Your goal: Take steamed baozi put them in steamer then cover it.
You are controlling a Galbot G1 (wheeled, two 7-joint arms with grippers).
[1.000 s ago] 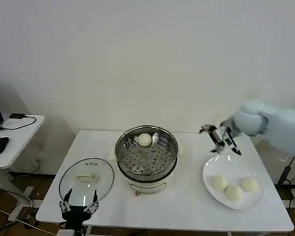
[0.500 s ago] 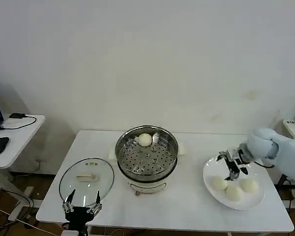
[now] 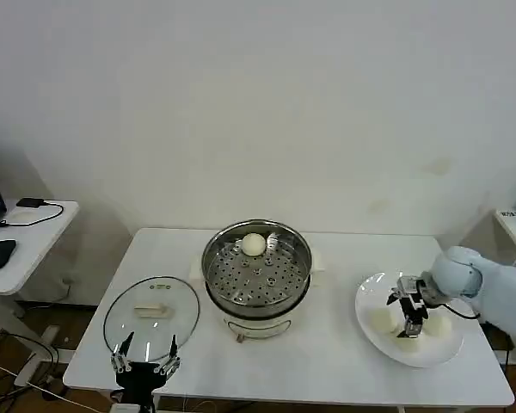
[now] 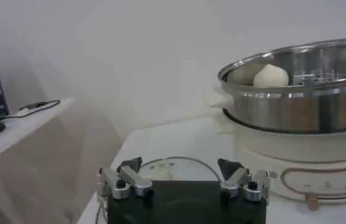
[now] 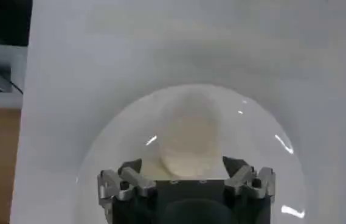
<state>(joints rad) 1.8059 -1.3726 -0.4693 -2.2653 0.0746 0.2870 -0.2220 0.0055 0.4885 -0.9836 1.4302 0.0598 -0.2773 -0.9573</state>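
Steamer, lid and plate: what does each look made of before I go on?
The steamer looks like polished stainless steel: mirror-bright wall, perforated tray, on a white, probably plastic base. The lid looks like clear glass with a metal rim, since the table shows through it; its cream bar handle may be plastic. The plate looks like glossy white ceramic or melamine, with sharp highlights in the right wrist view.

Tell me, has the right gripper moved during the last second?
Yes. The right gripper was high behind the plate, and it has come down toward the table's front edge. Now it is low over the buns on that plate.
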